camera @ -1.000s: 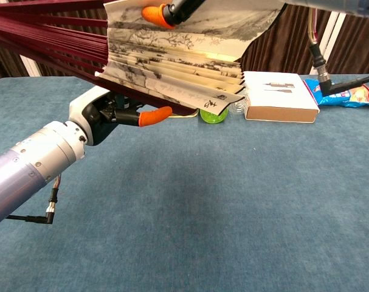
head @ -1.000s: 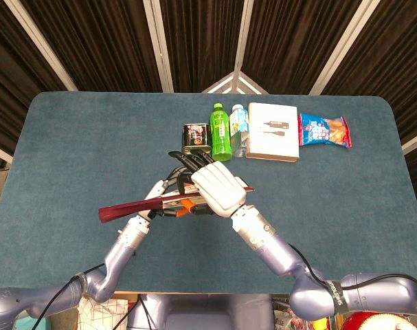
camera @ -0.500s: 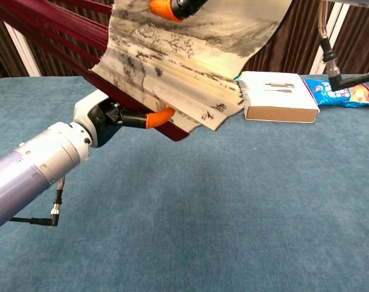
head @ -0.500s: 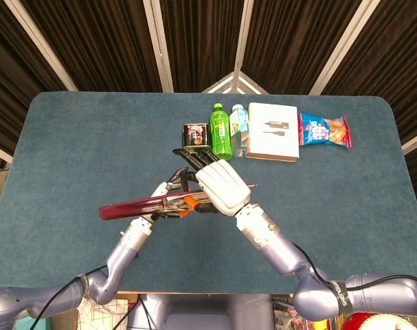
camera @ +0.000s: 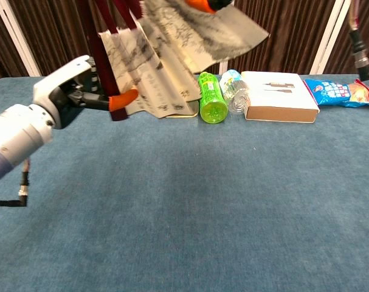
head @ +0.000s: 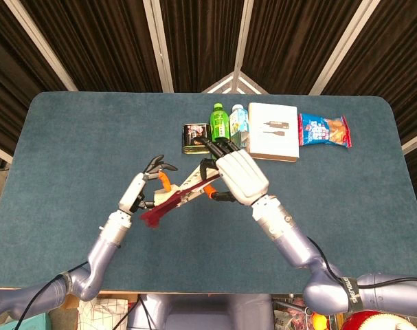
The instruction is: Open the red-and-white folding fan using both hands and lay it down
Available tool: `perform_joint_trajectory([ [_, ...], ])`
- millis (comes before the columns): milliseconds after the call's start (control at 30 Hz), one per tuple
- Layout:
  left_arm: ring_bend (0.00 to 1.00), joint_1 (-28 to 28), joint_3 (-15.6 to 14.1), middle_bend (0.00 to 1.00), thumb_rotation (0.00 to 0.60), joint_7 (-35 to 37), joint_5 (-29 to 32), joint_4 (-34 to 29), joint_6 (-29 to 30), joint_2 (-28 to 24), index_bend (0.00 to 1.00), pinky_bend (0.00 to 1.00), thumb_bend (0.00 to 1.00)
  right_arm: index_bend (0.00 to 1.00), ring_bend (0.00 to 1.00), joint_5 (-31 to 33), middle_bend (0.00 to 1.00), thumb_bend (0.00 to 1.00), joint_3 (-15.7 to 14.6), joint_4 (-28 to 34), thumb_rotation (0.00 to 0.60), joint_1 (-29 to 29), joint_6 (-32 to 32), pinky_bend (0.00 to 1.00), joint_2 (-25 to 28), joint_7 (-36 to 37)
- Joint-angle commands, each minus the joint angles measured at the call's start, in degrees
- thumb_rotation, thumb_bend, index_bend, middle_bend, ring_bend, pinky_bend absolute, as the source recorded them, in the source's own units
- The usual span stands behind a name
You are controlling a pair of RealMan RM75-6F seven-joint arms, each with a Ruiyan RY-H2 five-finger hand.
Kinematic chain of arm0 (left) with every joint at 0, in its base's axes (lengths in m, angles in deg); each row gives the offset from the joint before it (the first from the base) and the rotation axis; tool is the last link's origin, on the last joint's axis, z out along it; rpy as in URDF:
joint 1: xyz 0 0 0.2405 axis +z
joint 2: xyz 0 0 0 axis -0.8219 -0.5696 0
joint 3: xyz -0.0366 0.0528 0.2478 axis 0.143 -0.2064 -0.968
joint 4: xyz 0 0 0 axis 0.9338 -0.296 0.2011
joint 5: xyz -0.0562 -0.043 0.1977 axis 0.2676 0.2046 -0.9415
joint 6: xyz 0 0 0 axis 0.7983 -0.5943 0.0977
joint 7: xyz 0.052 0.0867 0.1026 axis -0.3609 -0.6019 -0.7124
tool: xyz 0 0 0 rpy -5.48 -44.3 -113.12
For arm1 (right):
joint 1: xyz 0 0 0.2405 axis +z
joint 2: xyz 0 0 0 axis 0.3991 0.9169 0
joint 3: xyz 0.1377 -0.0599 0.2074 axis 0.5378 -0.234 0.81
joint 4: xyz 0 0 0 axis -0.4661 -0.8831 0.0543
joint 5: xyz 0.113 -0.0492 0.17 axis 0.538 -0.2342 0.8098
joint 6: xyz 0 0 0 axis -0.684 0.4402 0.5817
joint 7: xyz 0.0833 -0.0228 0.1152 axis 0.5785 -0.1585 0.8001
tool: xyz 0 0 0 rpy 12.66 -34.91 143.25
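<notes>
The folding fan point(head: 172, 199) is off the table and partly spread, its dark red ribs slanting down to the left. In the chest view the fan point(camera: 154, 67) hangs from the top edge, its ink-painted paper folds fanned out. My right hand point(head: 241, 175) grips it at the upper right end. Only an orange fingertip point(camera: 202, 3) of that hand shows in the chest view. My left hand point(head: 141, 191) is to the left of the ribs with its fingers partly curled. In the chest view the left hand point(camera: 65, 91) has one orange fingertip touching the red ribs.
Along the far middle of the blue table point(head: 71, 137) stand a dark can point(head: 194, 136), a green bottle point(head: 221, 132), a clear bottle point(head: 239, 130), a white box point(head: 273, 132) and a snack bag point(head: 324, 130), just beyond the fan.
The left hand has closed further and moved a little to the left. The fan has swung from near level to steeply slanted, and the right hand has moved right with it.
</notes>
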Motion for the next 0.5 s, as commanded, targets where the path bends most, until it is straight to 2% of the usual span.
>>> perform_joint_trajectory([
  [33,0.0,0.63,-0.98,0.26,0.6,-0.35,-0.9,1.81,0.91,-0.95,0.71,0.1,0.58,0.91,0.22,-0.22,0.14,0.45,0.2,-1.2,0.6,-1.26,0.23,0.15,1.24,2.03],
  [167,0.0,1.59,-1.85,0.26,0.6,0.57,-1.48,4.66,2.27,-1.94,0.71,0.1,0.57,0.91,0.22,-0.49,0.14,0.45,0.37,-2.98,0.6,-2.45,0.22,0.15,2.68,4.04],
  [400,0.0,2.6,-1.73,0.27,0.6,0.95,-2.5,8.72,5.82,-3.78,0.72,0.1,0.56,0.91,0.22,-2.03,0.14,0.45,0.74,-5.49,0.6,-4.65,0.81,0.15,4.61,8.22],
  [500,0.0,3.34,-1.83,0.28,0.6,-0.4,-3.59,10.8,8.81,-4.67,0.72,0.1,0.56,0.91,0.22,-4.05,0.14,0.45,-0.06,-7.32,0.6,-5.77,1.26,0.15,5.18,9.26],
])
